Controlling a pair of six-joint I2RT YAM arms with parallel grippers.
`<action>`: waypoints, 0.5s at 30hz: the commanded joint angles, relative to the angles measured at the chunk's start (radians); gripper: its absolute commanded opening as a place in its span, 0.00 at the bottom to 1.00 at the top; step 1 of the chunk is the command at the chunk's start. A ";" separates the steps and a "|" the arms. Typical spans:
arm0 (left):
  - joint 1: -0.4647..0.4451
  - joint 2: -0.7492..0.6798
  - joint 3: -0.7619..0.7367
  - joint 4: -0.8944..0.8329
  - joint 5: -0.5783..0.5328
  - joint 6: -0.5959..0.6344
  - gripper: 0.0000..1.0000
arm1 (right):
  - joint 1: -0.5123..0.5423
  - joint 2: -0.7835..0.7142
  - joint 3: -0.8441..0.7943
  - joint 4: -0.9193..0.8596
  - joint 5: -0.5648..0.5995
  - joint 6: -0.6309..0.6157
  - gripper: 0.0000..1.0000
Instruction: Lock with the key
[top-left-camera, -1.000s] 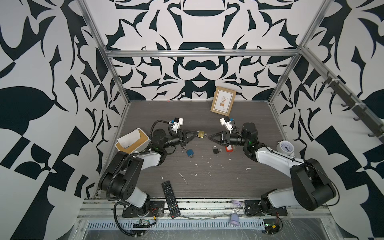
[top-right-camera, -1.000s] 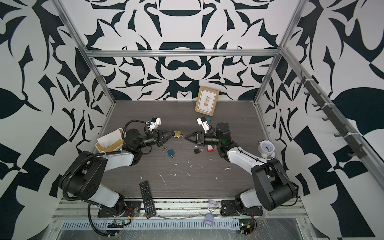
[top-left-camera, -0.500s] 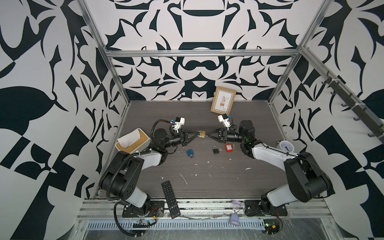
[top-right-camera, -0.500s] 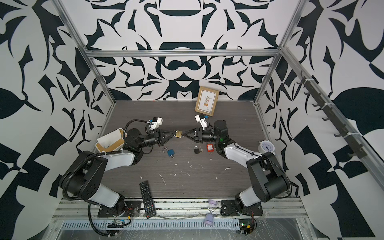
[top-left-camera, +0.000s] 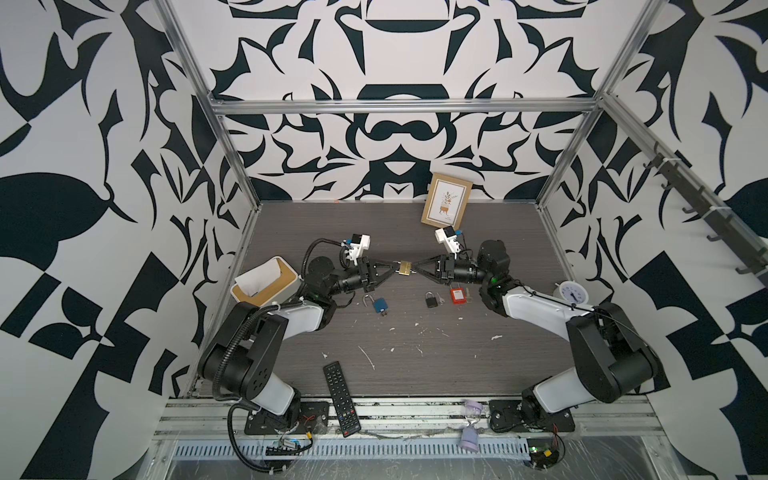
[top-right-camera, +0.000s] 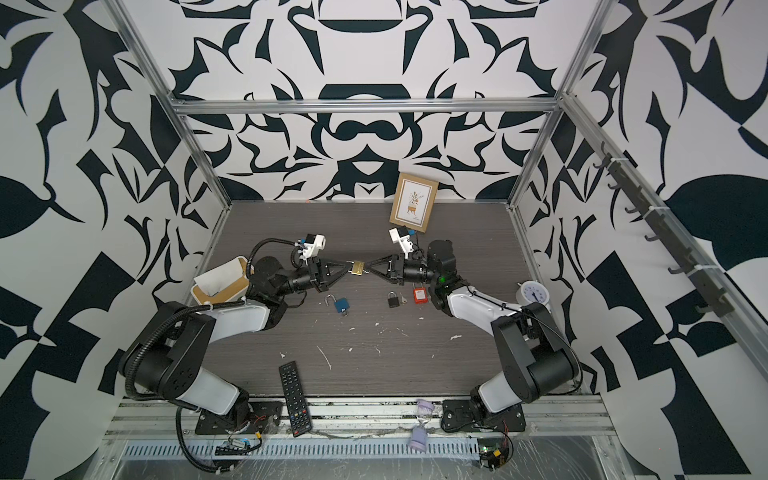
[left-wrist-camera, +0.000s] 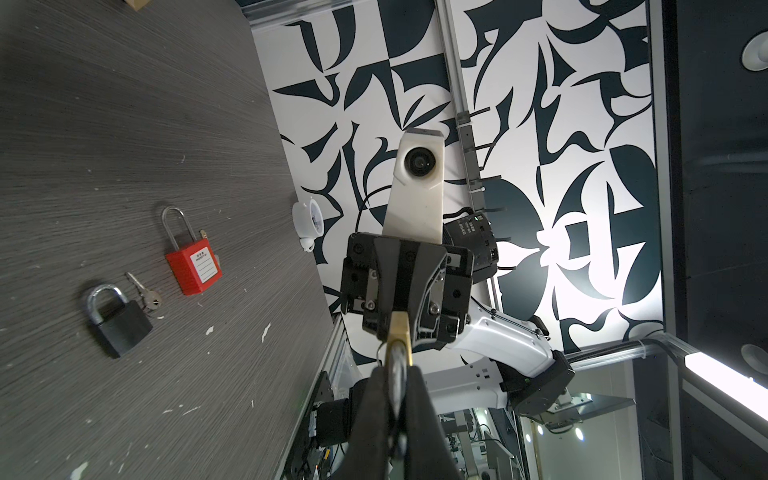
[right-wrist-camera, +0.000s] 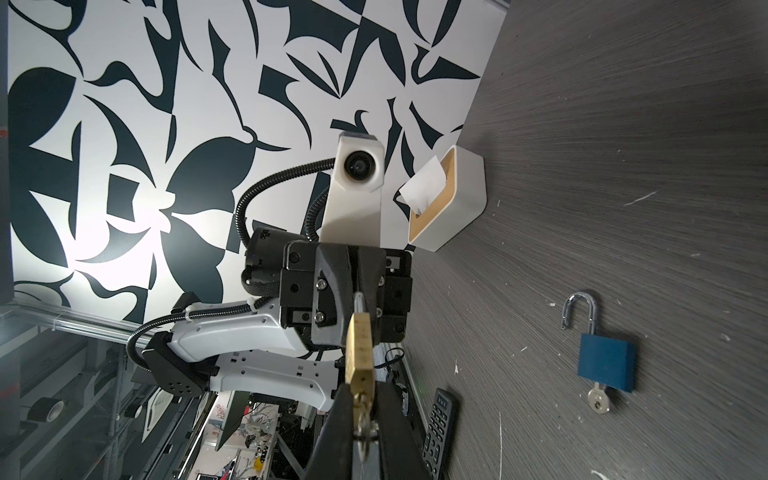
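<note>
Mid-air above the table (top-left-camera: 419, 365), brass padlock (top-left-camera: 404, 268) sits between both pincers — left pincer (top-left-camera: 394, 266) clenched on its shackle. Right pincer (top-left-camera: 417, 270) grasps the key (right-wrist-camera: 362, 428) at the padlock's base — fingers still closing.

Padlock (top-left-camera: 405, 268) hangs between left jaws and right jaws.

The cell is enclosed by walls (top-left-camera: 395, 137) printed with black-and-white leaf shapes and is framed by aluminium bars (top-left-camera: 399, 104); the floor (top-left-camera: 415, 365) is covered in dark grey woodgrain.
</note>
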 joint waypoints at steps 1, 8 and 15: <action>-0.005 0.006 0.027 0.042 -0.007 0.007 0.00 | 0.006 -0.022 0.003 0.055 -0.010 0.015 0.10; -0.005 -0.009 0.028 0.021 -0.006 0.021 0.00 | 0.014 -0.018 -0.004 0.069 -0.006 0.035 0.05; -0.004 -0.042 0.028 -0.073 0.009 0.080 0.00 | 0.024 -0.012 -0.004 0.050 -0.003 0.039 0.00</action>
